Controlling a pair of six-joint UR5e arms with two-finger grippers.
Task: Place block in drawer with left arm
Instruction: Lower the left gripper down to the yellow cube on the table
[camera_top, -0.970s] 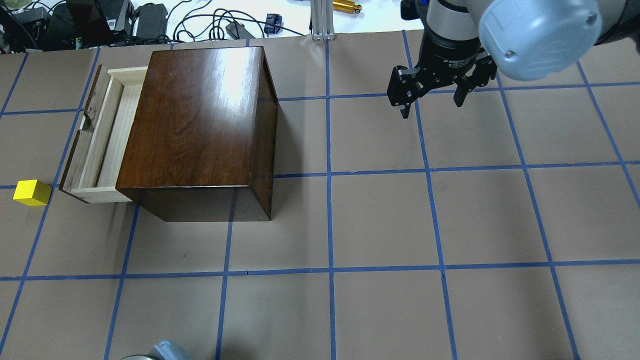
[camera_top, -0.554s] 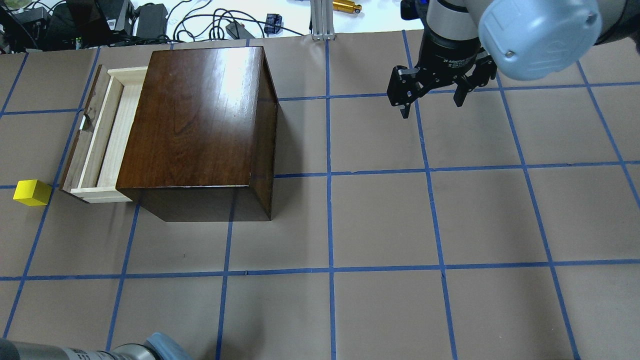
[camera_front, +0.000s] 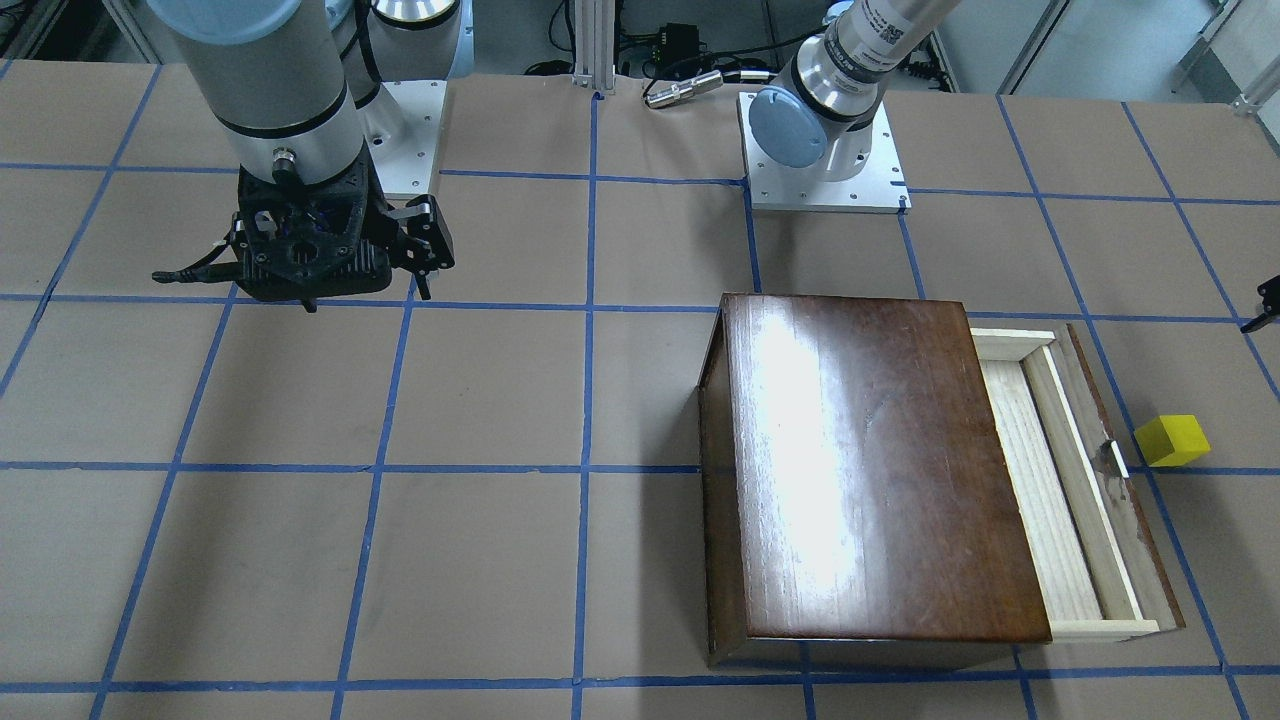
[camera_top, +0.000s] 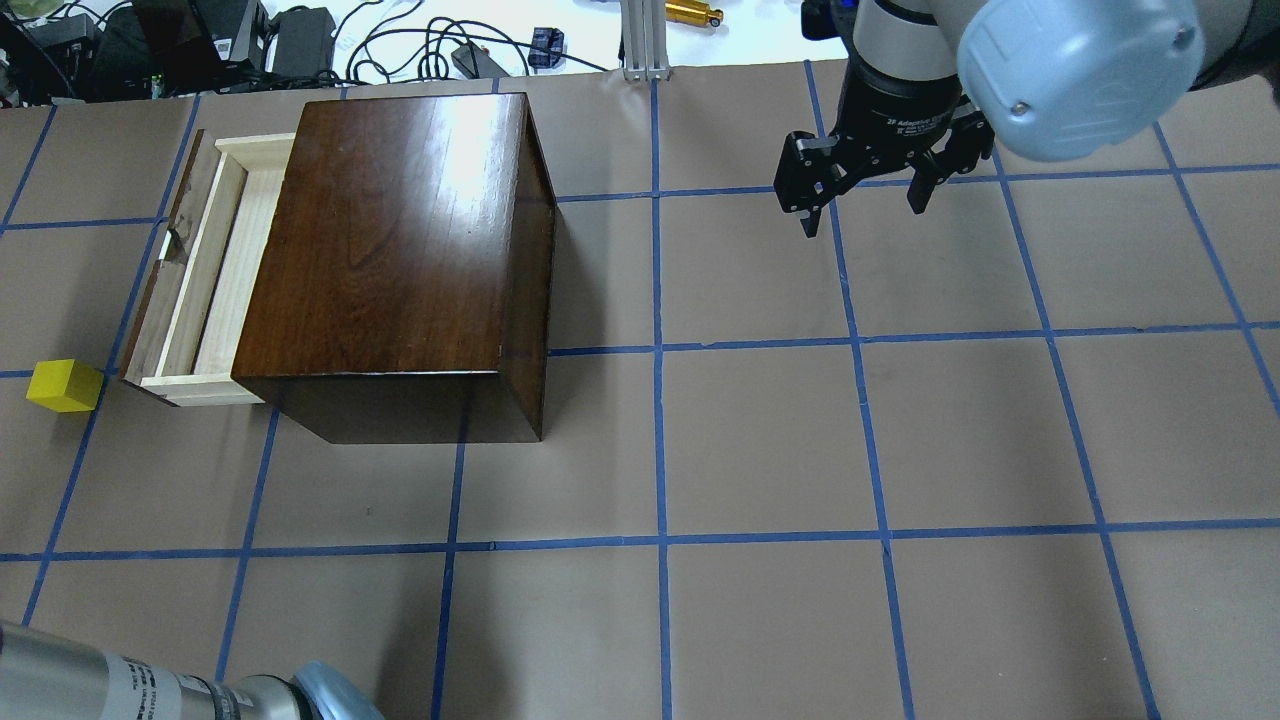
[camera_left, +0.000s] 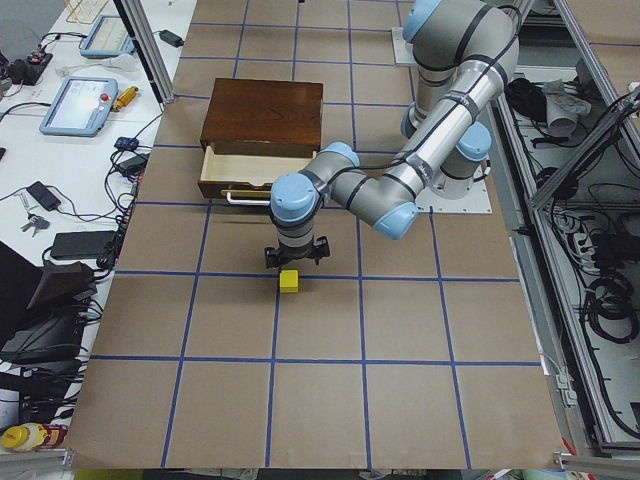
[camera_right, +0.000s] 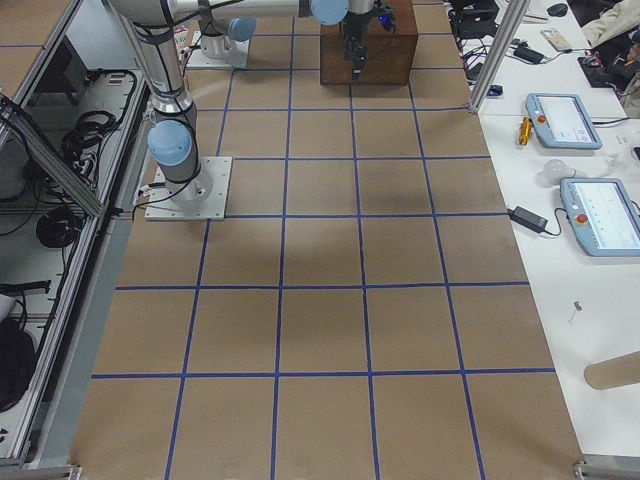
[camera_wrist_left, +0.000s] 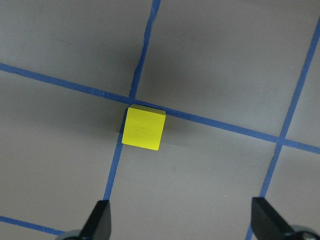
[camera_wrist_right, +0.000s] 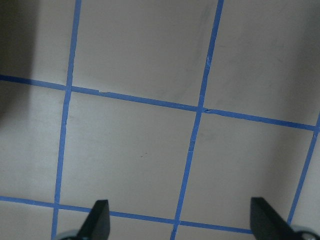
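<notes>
The block (camera_wrist_left: 144, 128) is a small yellow cube lying on a blue tape crossing, left of the drawer in the overhead view (camera_top: 64, 385). My left gripper (camera_wrist_left: 185, 222) is open and empty and hovers high above the block, which lies a little off centre between the fingertips. The exterior left view shows this gripper (camera_left: 296, 262) over the block (camera_left: 290, 281). The drawer (camera_top: 205, 270) is pulled out of the dark wooden box (camera_top: 400, 250) and holds nothing. My right gripper (camera_top: 863, 207) is open and empty, far off at the back right.
The left arm's forearm (camera_top: 120, 690) crosses the overhead view's bottom left corner. Cables and devices (camera_top: 300, 40) lie beyond the table's far edge. The table is brown paper with a blue tape grid (camera_top: 660, 350).
The left arm's forearm has come further into the overhead view's bottom left corner. The block, drawer and right gripper have not moved.
</notes>
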